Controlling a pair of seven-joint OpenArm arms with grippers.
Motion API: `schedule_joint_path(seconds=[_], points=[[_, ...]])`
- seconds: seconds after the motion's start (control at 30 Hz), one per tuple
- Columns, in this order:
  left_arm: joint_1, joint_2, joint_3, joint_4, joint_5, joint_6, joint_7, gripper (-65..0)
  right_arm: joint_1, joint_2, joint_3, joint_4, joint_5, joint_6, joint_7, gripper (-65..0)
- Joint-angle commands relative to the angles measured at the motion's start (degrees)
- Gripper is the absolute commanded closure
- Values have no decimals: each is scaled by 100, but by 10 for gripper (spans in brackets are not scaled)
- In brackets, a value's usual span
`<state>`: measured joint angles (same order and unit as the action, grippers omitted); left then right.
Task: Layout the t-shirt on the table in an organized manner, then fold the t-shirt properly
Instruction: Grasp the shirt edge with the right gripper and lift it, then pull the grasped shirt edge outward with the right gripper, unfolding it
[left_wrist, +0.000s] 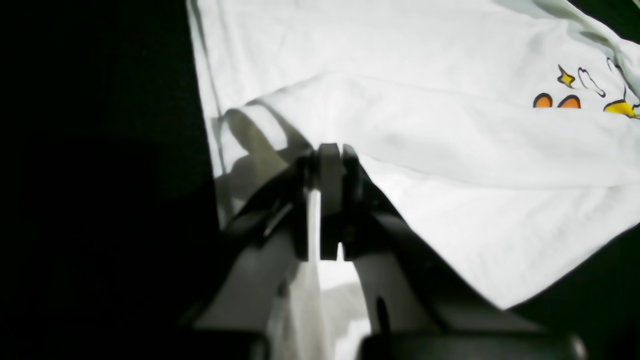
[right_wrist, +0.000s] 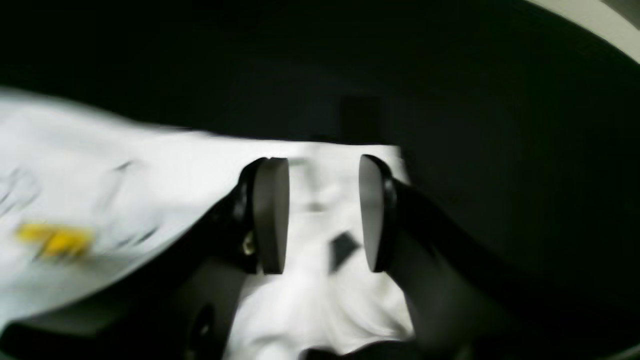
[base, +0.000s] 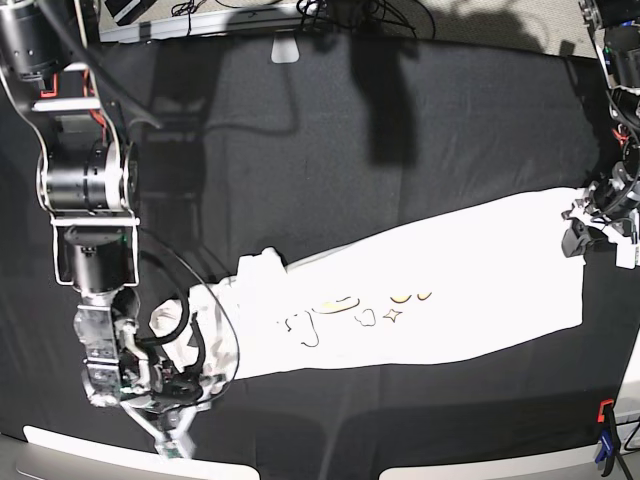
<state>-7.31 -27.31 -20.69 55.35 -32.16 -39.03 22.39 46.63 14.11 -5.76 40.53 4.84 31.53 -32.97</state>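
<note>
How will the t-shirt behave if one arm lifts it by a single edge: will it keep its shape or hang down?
The t-shirt will probably hang limp: it already drapes in soft folds behind the left gripper, shut on its edge. It seems light, since a small pinch holds it stretched. Its loose end lies crumpled under the open right gripper, so it may bunch when dragged on the table.

Glare washes out the t-shirt (base: 420, 300); the right wrist view is motion-blurred; arm shadows fall at 12 o'clock on the dark surface (base: 300, 130).

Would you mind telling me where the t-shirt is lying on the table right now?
In the base view, the t-shirt stretches diagonally across the black table, from the right gripper at lower left to the left gripper at the right edge.
</note>
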Motion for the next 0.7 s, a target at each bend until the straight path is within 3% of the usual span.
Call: schedule_joint_path(seconds=[0.0, 0.03, 0.1, 0.33, 0.5, 0.67], points=[[-109, -109, -39, 92, -109, -24, -144, 0, 116, -2, 13, 273, 240, 490, -76, -223], [-109, -111, -39, 92, -109, -24, -144, 0, 7, 0, 13, 487, 391, 847, -269, -213], [-111, -109, -39, 92, -109, -24, -146, 0, -326, 22, 13, 1058, 599, 847, -614, -183], [-111, -109, -39, 92, -107, -24, -216, 0, -1967, 81, 13, 3401, 629, 847, -872, -180], [-109, -109, -39, 92, -107, -22, -251, 0, -2535, 83, 15, 3676, 450, 847, -1357, -182], [-111, -109, -39, 92, -107, -24, -258, 0, -2839, 79, 15, 3670, 13, 374, -960, -182]])
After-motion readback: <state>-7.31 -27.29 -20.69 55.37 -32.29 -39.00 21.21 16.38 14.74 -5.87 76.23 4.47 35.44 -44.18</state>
